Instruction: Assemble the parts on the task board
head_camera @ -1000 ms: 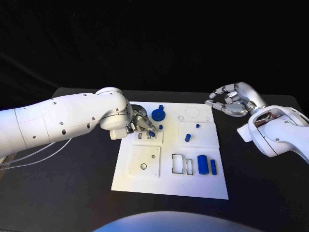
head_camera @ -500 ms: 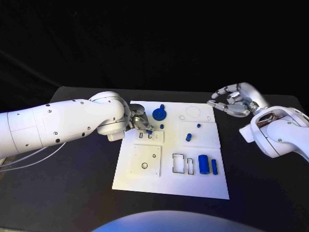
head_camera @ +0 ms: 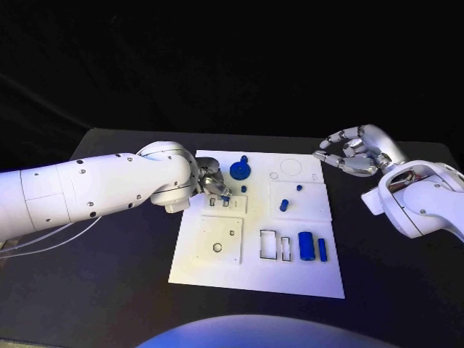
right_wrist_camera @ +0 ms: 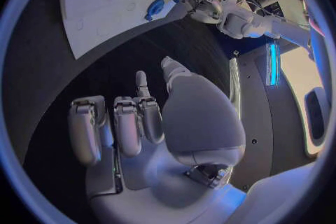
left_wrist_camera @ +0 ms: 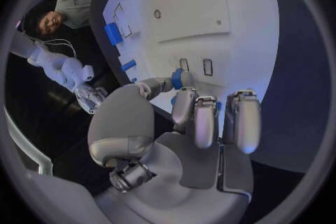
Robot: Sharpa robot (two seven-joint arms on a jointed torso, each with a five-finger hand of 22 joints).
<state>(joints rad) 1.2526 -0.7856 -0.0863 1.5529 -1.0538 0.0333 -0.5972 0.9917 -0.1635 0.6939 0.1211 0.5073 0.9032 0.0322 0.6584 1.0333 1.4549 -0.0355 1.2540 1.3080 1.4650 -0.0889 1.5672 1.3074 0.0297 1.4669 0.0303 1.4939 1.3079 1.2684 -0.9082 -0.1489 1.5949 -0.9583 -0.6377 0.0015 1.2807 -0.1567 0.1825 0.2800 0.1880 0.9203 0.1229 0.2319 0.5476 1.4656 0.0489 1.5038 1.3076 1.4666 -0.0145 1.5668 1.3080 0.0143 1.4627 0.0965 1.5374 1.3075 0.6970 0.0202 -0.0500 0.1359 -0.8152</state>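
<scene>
A small blue part (left_wrist_camera: 177, 78) is pinched by the left hand (head_camera: 211, 183) over the task board (head_camera: 255, 274) at its 10 o'clock corner, above two small slots (head_camera: 218, 204). The right hand (head_camera: 351, 151) is held curled and empty above the counter (head_camera: 106, 290), off the board's 2 o'clock corner.

The flat rectangular task board (head_camera: 255, 270) is white, marked with thin black outlines of slots and circles. The small plastic parts on it, such as the round disc-shaped piece (head_camera: 238, 171) and the short cylinder (head_camera: 305, 246), are blue. The matte table (head_camera: 106, 283) is black. Both many-fingered metal hands, left (head_camera: 211, 184) and right (head_camera: 349, 152), are silver on white arms.
</scene>
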